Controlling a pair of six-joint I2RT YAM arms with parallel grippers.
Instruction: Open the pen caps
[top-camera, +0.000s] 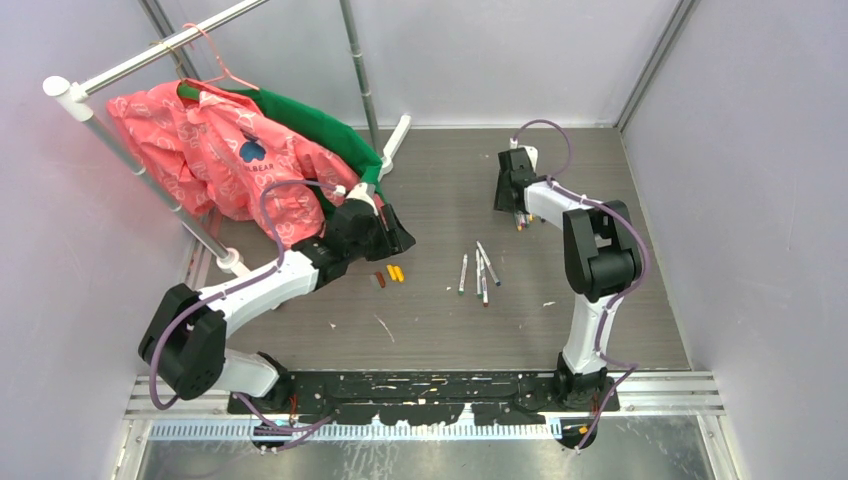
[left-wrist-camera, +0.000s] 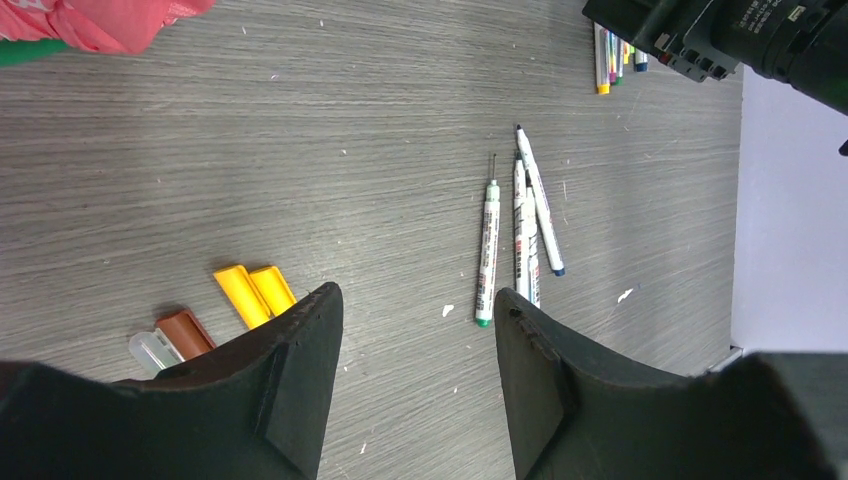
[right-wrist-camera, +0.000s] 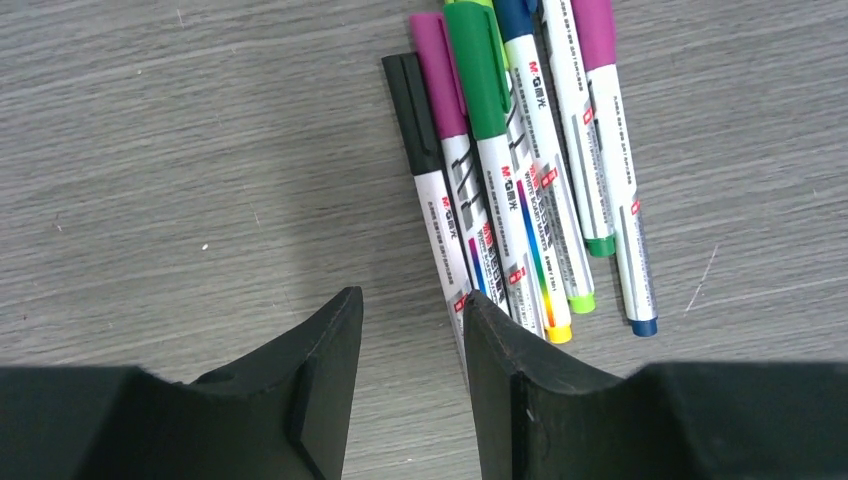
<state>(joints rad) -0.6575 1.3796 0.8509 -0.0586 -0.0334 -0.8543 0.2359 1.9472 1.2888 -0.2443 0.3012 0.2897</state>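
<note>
Top external view, read from the left: a pink jacket (top-camera: 200, 150) on its rack, no part of this job. Next comes the left gripper (top-camera: 395, 240), raised well over the table (top-camera: 450, 330). In the left wrist view its fingers (left-wrist-camera: 300, 350) stand apart with nothing between them. Just left of them lie the loose caps: two orange caps (left-wrist-camera: 255, 293) side by side, then a brown cap (left-wrist-camera: 185, 332) touching a clear cap (left-wrist-camera: 150, 350). Right of the gap lie the bare-tipped pens (left-wrist-camera: 487, 250), one crossing the others. We judge these done.

Further right, the right gripper (right-wrist-camera: 412, 300) hovers over the capped pens (top-camera: 522, 218). Its fingers (right-wrist-camera: 320, 350) are likewise apart and empty. The pen caps left to open sit here, fanned close together: black cap (right-wrist-camera: 408, 110), purple cap (right-wrist-camera: 438, 70), green cap (right-wrist-camera: 475, 65), blue cap (right-wrist-camera: 515, 15), second purple cap (right-wrist-camera: 595, 30).

Step in hand, as we read it: take one capped pen. The black-capped pen is outermost, and its barrel tail passes behind one finger, not between the two. We would shift toward it until the white barrel sits centred, then close on the barrel and not on the cap. Next we would lift clear of the neighbours and offer the cap end to the left gripper for a straight pull along the pen. Risk: an off-centre close may drag the purple-capped neighbour.
</note>
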